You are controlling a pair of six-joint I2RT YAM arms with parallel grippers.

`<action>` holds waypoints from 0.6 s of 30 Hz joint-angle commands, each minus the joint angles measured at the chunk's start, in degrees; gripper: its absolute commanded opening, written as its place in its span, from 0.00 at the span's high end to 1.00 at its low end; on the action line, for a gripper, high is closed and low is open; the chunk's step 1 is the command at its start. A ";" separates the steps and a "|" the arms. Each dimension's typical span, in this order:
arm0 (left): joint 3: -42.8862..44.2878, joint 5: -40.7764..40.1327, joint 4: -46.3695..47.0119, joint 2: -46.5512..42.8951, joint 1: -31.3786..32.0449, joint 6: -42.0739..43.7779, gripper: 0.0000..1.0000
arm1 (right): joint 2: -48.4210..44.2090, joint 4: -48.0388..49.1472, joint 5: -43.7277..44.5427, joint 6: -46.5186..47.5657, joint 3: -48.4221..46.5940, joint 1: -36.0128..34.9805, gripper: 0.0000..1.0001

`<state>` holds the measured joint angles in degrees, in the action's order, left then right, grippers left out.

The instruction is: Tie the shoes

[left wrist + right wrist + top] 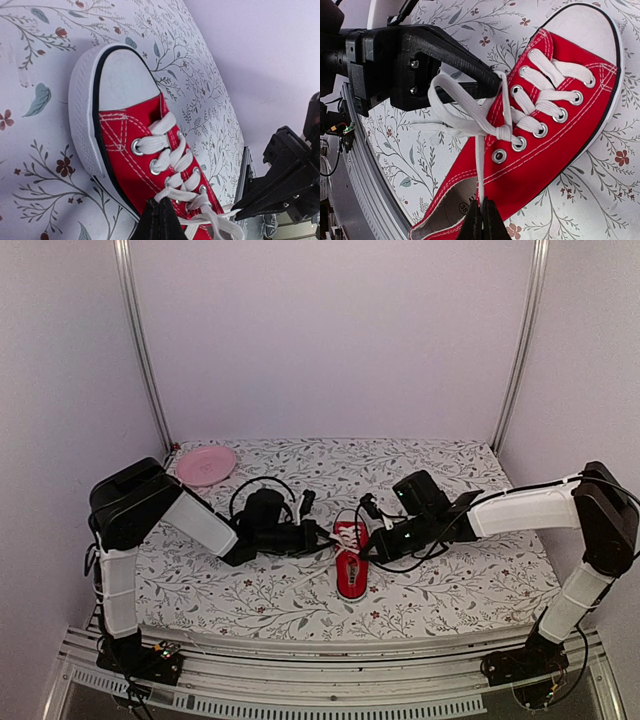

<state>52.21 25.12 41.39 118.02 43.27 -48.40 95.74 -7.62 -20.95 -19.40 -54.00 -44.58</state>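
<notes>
The red sneaker [351, 570] with white laces lies on the floral cloth between my arms, its toe pointing away from the arm bases. In the left wrist view my left gripper [161, 214] is shut on a lace strand beside the upper eyelets of the shoe [125, 135]. In the right wrist view my right gripper [482, 217] is shut on a taut lace strand [480, 165] that runs up from a knot [505, 132] over the shoe [555, 150]. The left gripper [492, 85] holds a loop there. In the top view the left gripper [322, 538] and the right gripper [372, 552] flank the shoe.
A pink plate [206, 464] sits at the back left of the floral cloth [450, 580]. Black cables [262, 485] loop over the left arm. White walls and metal posts close in the table; a metal rail [330, 675] runs along the near edge.
</notes>
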 commanded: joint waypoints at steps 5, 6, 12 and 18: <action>3.65 0.83 2.03 2.66 -1.37 3.49 1.00 | 0.17 -0.07 5.34 -3.13 -0.57 0.07 0.98; 3.73 0.95 2.05 2.59 -1.39 3.92 1.00 | 0.60 0.15 5.72 -3.58 -1.38 0.10 0.98; 3.26 2.37 3.14 2.29 -1.35 5.92 1.00 | 3.73 0.91 7.17 -4.29 -5.87 0.52 0.98; 3.19 3.70 3.91 2.44 -1.34 6.79 1.00 | 7.40 0.70 6.36 -2.84 -9.76 0.89 0.98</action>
<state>54.89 27.51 43.00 119.70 42.81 -43.53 100.73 -7.49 -15.00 -22.94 -60.93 -44.14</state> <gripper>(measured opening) 0.003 0.026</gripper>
